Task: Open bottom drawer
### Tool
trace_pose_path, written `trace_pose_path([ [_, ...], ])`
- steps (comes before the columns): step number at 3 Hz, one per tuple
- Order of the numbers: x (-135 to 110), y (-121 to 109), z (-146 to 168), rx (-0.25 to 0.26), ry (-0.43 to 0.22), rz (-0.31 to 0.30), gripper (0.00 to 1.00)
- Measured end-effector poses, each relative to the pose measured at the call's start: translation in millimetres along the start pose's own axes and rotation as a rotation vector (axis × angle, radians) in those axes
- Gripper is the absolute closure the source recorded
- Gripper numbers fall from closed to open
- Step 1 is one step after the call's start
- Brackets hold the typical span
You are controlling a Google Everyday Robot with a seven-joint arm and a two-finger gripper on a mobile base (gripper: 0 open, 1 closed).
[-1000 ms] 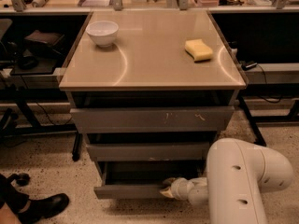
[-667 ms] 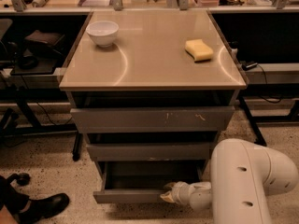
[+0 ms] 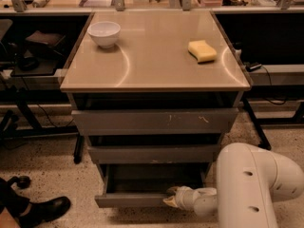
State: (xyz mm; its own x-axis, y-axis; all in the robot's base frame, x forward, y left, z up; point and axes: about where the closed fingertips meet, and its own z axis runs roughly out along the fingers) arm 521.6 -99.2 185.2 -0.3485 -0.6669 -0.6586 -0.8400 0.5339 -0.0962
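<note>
The bottom drawer point(image 3: 133, 200) is the lowest of three grey drawers under the tan table; it stands pulled out, showing its shallow grey tray point(image 3: 156, 179). My gripper point(image 3: 170, 198) sits at the right part of the drawer's front edge, on the end of my white arm point(image 3: 251, 184), which comes in from the lower right. The middle drawer point(image 3: 152, 154) and the top drawer point(image 3: 154, 121) with pale scratch marks are shut.
A white bowl point(image 3: 104, 33) and a yellow sponge point(image 3: 202, 51) lie on the tabletop point(image 3: 152, 65). A person's black shoe point(image 3: 42, 210) is on the speckled floor at lower left. Dark desks with cables flank the table.
The bottom drawer has slid further out toward the camera, and my gripper has moved back with its front edge.
</note>
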Motion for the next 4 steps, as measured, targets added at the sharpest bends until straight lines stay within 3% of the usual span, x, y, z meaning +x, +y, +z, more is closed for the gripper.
trace_pose_path([
  [4, -2.5, 9.7, -7.1, -0.002, -0.003, 0.001, 1.00],
])
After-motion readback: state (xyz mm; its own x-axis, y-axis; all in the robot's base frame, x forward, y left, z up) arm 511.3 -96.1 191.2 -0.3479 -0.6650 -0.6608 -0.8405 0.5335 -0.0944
